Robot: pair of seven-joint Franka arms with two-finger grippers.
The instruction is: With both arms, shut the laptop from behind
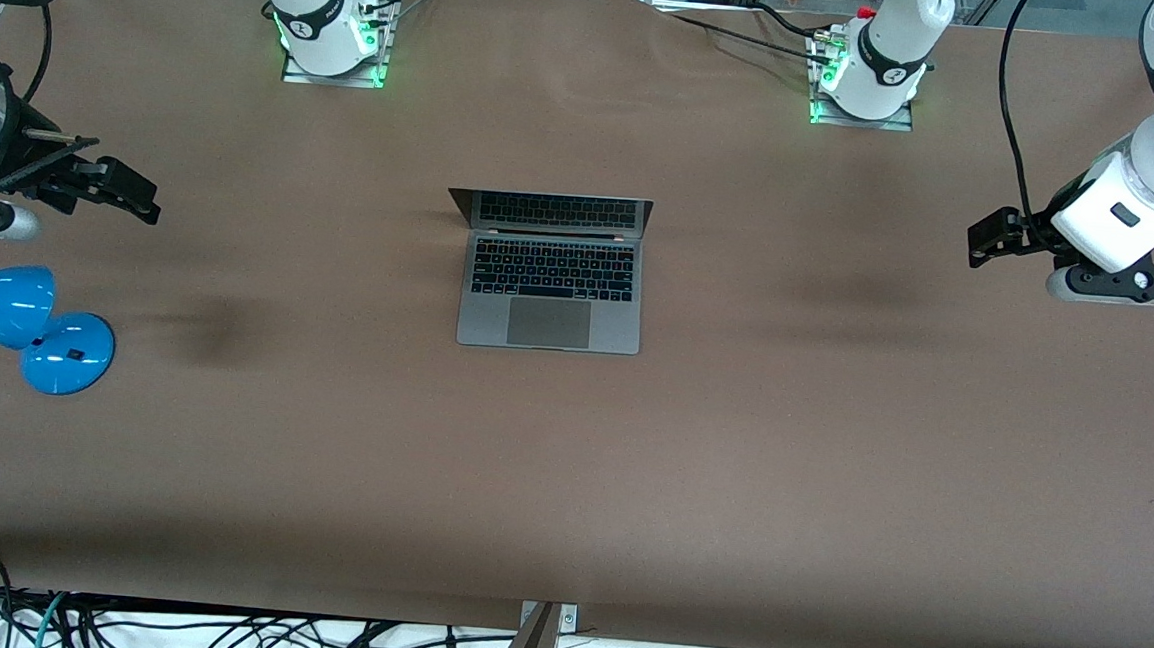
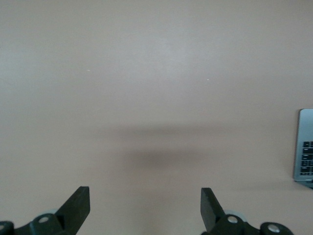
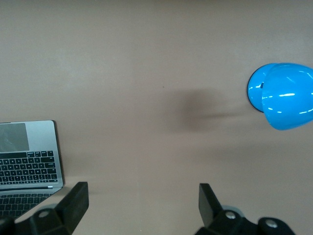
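Front camera: high, facing both arm bases, taking in the whole table (image 1: 567, 484). Wrist cameras: each looks straight down from well above the cloth. All three views share the laptop (image 1: 552, 272) (image 2: 306, 146) (image 3: 28, 161).

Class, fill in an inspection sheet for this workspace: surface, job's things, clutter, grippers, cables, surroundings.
Surface: brown table, bare apart from the items below.
Job's things: laptop open at mid-table, keyboard and trackpad showing, screen upright.
Clutter: blue desk lamp toward the right arm's end.
Grippers: left gripper open, empty, over bare table; right gripper open, empty, over table between laptop and lamp.
Cables: black cables along the table's near edge.
Surroundings: two arm bases with green lights.
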